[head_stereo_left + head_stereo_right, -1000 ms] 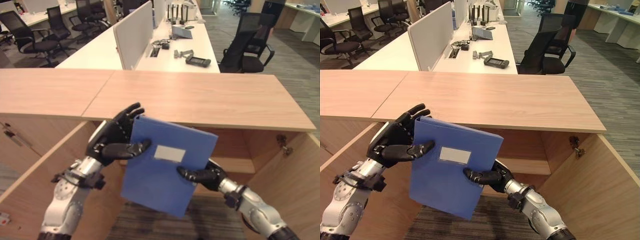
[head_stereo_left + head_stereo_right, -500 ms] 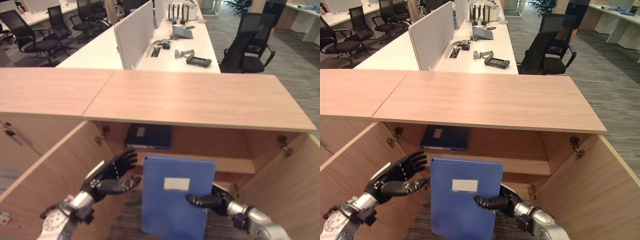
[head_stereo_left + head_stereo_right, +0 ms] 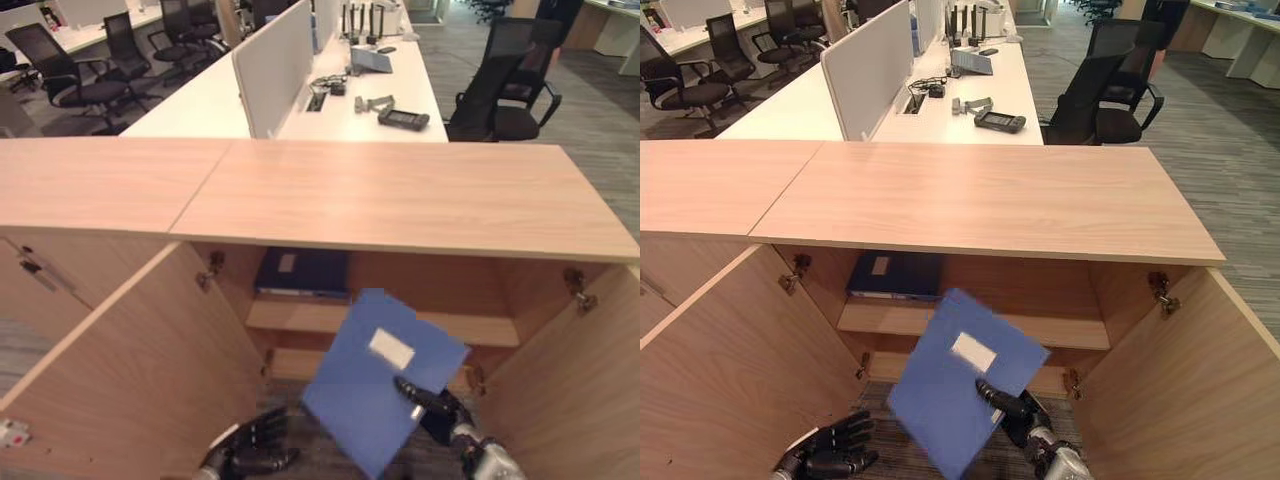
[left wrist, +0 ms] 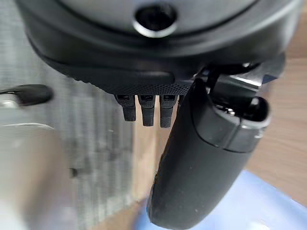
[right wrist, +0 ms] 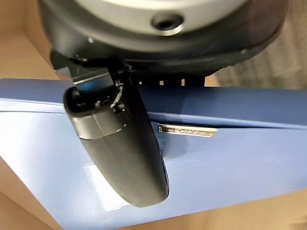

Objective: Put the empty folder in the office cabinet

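The right robot hand [image 3: 1015, 408] pinches the stiff, light blue folder [image 3: 962, 378] by one edge; left robot hand [image 3: 830, 452] relaxed.

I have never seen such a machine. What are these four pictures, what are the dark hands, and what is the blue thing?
This is a humanoid robot with two dark hands of fingers and a thumb. Two pictures come from the two eyes of a camera on its head, looking down into an open wooden cabinet; they show one scene from slightly different places. The other two come from cameras on the wrists, looking along each hand from very close.

The blue thing is a folder, tilted in front of the cabinet's opening. The right hand holds it, its thumb pressed on the cover, as the right wrist view shows. The left hand is low by the open left door, fingers spread, holding nothing.

A darker folder already lies flat on the shelf. Behind the cabinet stand office desks and chairs.
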Available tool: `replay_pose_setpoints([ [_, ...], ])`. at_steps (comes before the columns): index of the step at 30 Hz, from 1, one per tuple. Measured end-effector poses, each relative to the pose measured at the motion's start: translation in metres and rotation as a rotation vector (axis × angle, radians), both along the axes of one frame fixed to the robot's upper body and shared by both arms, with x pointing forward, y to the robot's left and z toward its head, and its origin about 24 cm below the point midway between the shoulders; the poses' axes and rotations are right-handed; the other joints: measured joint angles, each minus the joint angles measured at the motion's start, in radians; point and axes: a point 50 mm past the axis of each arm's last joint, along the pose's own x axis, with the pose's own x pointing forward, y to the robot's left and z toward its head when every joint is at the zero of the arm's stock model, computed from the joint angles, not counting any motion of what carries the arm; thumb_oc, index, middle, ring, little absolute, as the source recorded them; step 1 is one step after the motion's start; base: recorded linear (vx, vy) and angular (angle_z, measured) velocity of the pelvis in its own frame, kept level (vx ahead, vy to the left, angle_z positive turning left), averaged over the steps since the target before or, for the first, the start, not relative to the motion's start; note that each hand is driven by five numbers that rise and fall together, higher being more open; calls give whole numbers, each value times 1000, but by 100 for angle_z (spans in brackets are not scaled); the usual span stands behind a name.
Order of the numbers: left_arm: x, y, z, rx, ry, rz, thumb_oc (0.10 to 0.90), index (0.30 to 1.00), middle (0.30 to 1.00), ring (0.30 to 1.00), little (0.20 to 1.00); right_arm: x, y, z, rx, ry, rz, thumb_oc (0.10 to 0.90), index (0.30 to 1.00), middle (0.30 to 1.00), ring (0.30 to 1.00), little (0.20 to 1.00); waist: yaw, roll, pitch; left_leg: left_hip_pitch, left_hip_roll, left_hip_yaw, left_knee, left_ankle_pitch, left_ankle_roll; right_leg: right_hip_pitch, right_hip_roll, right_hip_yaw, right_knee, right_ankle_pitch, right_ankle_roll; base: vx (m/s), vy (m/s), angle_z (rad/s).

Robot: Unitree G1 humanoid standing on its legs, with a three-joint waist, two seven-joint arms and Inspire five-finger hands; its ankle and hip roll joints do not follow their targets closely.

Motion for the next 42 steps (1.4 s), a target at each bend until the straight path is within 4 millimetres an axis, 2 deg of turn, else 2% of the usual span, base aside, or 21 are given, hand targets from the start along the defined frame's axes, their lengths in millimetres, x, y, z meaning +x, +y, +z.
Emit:
replay_pose_setpoints([
  [2,-2,-5,-5,31,18,-3,800,900,900,900,900,18,-2,7,28,-29,-119,400,300,300,300,300,1,5,-3,-9,-2,-10,0,5,0,-11,0,-5,0,3,-3,-28,-18,10],
  [3,-2,-5,-5,31,18,-3,800,900,900,900,900,18,-2,7,28,-29,-119,400,300,300,300,300,1,5,-3,-9,-2,-10,0,5,0,-11,0,-5,0,3,-3,-35,-15,14],
  [4,-1,-12,-11,33,22,13,800,900,900,900,900,38,-7,17,61,-73,-242,400,300,300,300,300,9,14,-2,-29,-3,-19,0,11,0,-21,-1,-14,0,5,-3,-68,-15,17],
  [6,4,-20,-14,41,23,21,800,900,900,900,900,55,-16,28,91,-115,-376,400,300,300,300,300,28,24,-2,-54,-4,-32,0,21,1,-37,-2,-29,0,9,-8,-80,-14,25],
  [8,10,-26,-17,44,20,30,800,900,900,900,900,75,-26,41,113,-157,-483,400,300,300,300,300,30,36,1,-84,-5,-47,1,35,1,-62,0,-34,0,12,-7,-53,-7,25],
  [10,16,-33,-20,61,23,21,800,900,900,900,900,96,-41,57,145,-189,-609,400,300,300,300,300,48,58,7,-118,-5,-69,4,48,-1,-86,0,-54,0,21,-12,-61,4,24],
  [13,23,-38,-19,74,5,-3,800,900,900,900,900,117,-57,79,187,-227,-732,400,300,300,300,300,61,83,23,-157,-6,-84,4,61,-2,-117,0,-66,0,24,-8,-48,7,16],
  [17,32,-44,-19,83,-11,-48,800,900,900,900,900,145,-99,127,227,-287,-927,400,300,300,300,300,92,133,69,-213,-8,-105,5,80,-2,-159,-2,-89,1,31,-5,3,1,16],
  [21,32,-41,-19,105,-9,-44,800,900,900,900,900,154,-133,169,221,-355,-1039,400,300,300,300,300,113,151,93,-259,-11,-128,5,93,-3,-191,-4,-114,7,32,-8,26,-7,18],
  [22,35,-42,-18,104,-21,-47,800,900,900,900,900,158,-143,187,230,-391,-1065,400,300,300,300,300,118,160,106,-275,-15,-140,5,96,-2,-201,-9,-124,7,31,-7,48,-13,18],
  [26,44,-45,-14,95,-57,-59,800,900,900,900,900,160,-172,238,234,-521,-1115,400,300,300,300,300,133,183,133,-311,-23,-152,5,104,1,-229,-15,-137,8,44,-14,11,3,13],
  [28,46,-43,-11,98,-68,-67,800,900,900,900,900,164,-172,252,248,-546,-1115,400,300,300,300,300,134,185,137,-330,-26,-153,5,104,1,-249,-18,-136,9,40,-12,38,-13,0],
  [29,49,-39,-8,108,-85,-83,800,900,900,900,900,170,-170,271,273,-574,-1111,400,300,300,300,300,136,190,145,-354,-27,-152,5,105,2,-274,-24,-135,9,35,-5,52,-16,-4],
  [30,53,-38,-5,111,-100,-94,800,900,900,900,900,172,-170,280,286,-590,-1112,400,300,300,300,300,136,193,154,-361,-28,-151,6,106,3,-281,-22,-135,9,40,-8,0,0,0],
  [31,58,-37,-3,118,-114,-92,800,900,900,900,900,173,-172,296,289,-621,-1110,400,300,300,300,300,144,208,165,-378,-32,-150,6,109,5,-313,-25,-131,40,33,-9,6,-38,-3],
  [32,60,-36,-1,118,-127,-92,800,900,900,900,900,174,-172,305,289,-634,-1108,400,300,300,300,300,149,211,168,-397,-32,-147,14,109,5,-344,-31,-127,73,20,-8,8,-46,-2],
  [34,65,-32,3,132,-147,-98,800,900,900,900,900,173,-176,317,284,-656,-1110,400,300,300,300,300,162,211,175,-441,-40,-145,41,109,5,-404,-49,-122,144,-14,-9,28,-48,5],
  [36,76,-25,11,155,-186,-109,800,900,900,900,900,171,-181,339,295,-674,-1125,400,300,300,300,300,170,208,213,-472,-58,-145,75,107,7,-472,-82,-112,264,-76,-9,9,-12,13],
  [38,80,-17,16,178,-202,-117,800,900,900,900,900,170,-181,358,288,-692,-1136,400,300,300,300,300,184,205,219,-530,-74,-144,119,83,15,-571,-113,-91,386,-126,-8,-9,-1,2],
  [41,86,-16,20,168,-220,-106,800,900,900,900,900,164,-188,378,240,-743,-1138,400,300,300,300,300,183,210,246,-593,-101,-146,187,47,24,-666,-153,-62,518,-185,-6,73,-34,8],
  [42,88,-17,21,165,-224,-105,800,900,900,900,900,163,-190,379,231,-747,-1139,400,300,300,300,300,183,208,251,-603,-107,-146,200,47,24,-682,-159,-53,542,-190,-10,-22,-41,15],
])
